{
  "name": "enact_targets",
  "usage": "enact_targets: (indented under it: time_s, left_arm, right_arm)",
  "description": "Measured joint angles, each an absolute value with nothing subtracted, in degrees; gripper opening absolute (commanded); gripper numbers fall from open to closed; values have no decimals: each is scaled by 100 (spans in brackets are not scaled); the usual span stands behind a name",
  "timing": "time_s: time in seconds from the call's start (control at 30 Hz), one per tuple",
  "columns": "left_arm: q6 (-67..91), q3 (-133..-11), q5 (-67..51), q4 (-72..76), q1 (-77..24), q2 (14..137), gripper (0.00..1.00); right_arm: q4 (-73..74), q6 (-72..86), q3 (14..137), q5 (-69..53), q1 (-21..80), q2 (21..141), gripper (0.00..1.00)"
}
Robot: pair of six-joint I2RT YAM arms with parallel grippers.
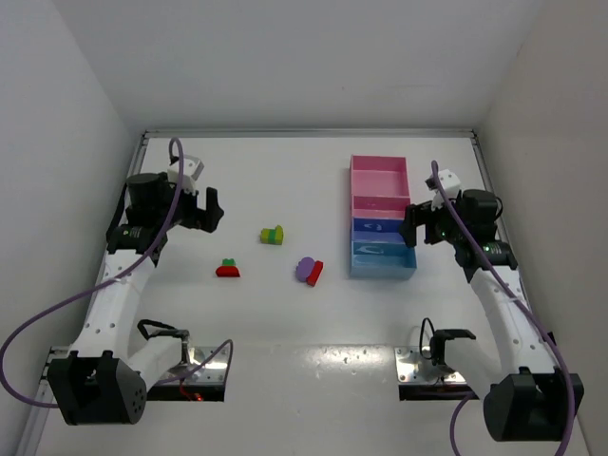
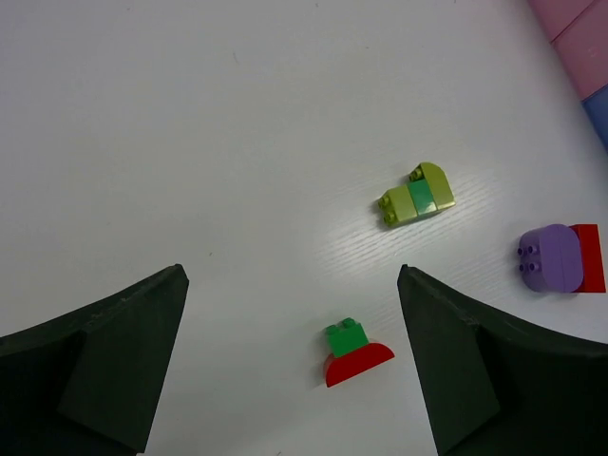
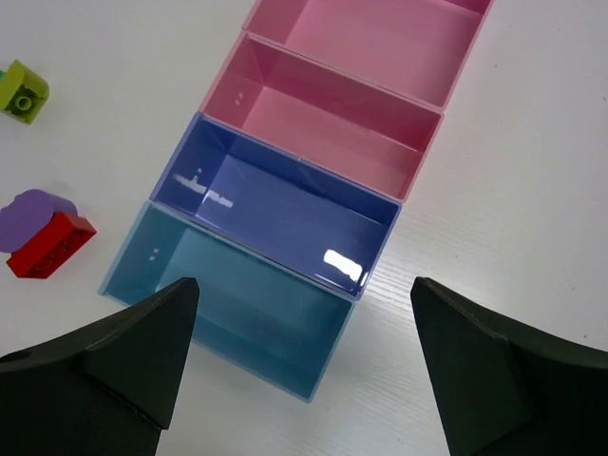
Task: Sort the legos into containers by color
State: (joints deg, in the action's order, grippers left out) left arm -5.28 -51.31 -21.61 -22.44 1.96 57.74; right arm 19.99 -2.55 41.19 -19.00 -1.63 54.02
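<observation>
Ahead of left gripper (image 2: 293,275), fingers wide: green-red pair (image 2: 356,353). Risk: joined colours missort if dropped whole; right gripper (image 3: 304,294) wide, tray (image 3: 304,158) at 12 o'clock.

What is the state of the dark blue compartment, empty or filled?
Empty: the right wrist view shows only the bare, shiny floor of the dark blue compartment.

Both arms rise from the near edge, elbows bent. The left pincer (image 1: 215,209) hovers toward the left edge, the right pincer (image 1: 409,225) toward the right edge, both spread wide.
</observation>
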Motion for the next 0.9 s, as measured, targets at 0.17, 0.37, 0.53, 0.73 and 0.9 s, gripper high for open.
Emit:
enact_targets:
  time_s: [0.17,0.37,0.53,0.73,0.9]
  left_arm:
    - [-709,-5131,-2320,-2414,193,5774,100]
    - [-1247,-5175,-2867,-2777,-10,5922,99]
    - [-2088,-5190,-3151,-3030,-580,6340,96]
    - [-3413,-5266,-3430,-3144,-1017,7111,91]
    - [-4139,-5540,-3533,-3153,-1273,7835,91]
  right_arm:
    - [1999,-217,4093,-2088,-163,5360,94]
    - [2018,-283,3986,-2344,-163,5251,94]
    - [2032,-349,3815,-2558,-163,5137,94]
    - [2069,-377,3802,-2628,-163,5140,94]
    - [2071,-434,3752,-2707,-163,5183,94]
